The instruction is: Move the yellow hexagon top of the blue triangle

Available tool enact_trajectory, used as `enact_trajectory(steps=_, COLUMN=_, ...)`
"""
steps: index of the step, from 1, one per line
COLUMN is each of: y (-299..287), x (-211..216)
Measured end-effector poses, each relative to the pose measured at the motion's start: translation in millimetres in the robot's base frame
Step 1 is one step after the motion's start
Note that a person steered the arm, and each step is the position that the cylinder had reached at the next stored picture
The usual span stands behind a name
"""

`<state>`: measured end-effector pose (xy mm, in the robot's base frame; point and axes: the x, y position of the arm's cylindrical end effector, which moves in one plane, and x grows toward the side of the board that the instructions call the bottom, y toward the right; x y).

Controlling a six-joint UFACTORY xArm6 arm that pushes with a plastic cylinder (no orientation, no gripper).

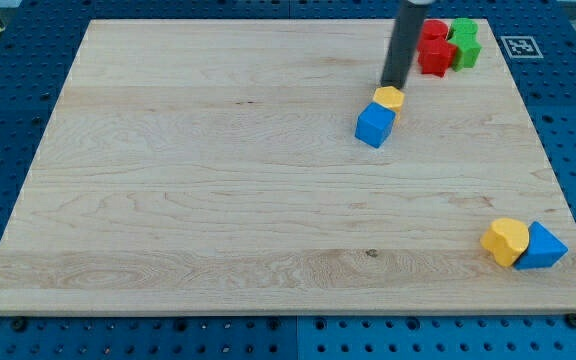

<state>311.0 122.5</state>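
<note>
The yellow hexagon (390, 97) lies in the upper right part of the board, touching the top right of a blue cube (374, 124). My tip (394, 85) stands just above the hexagon, at its top edge. The blue triangle (541, 248) lies near the board's bottom right corner, with a yellow heart-shaped block (505, 241) touching its left side.
Two red blocks (434, 47) and two green blocks (464, 43) are clustered at the board's top right edge. The wooden board (218, 180) rests on a blue pegboard table. A fiducial marker (518, 46) sits right of the board's top corner.
</note>
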Motion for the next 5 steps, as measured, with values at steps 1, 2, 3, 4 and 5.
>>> enact_trajectory(steps=1, y=-28, x=-11)
enact_trajectory(steps=2, y=-22, x=52)
enact_trajectory(steps=3, y=26, x=114)
enact_trajectory(steps=4, y=53, x=144)
enact_trajectory(steps=5, y=44, x=128)
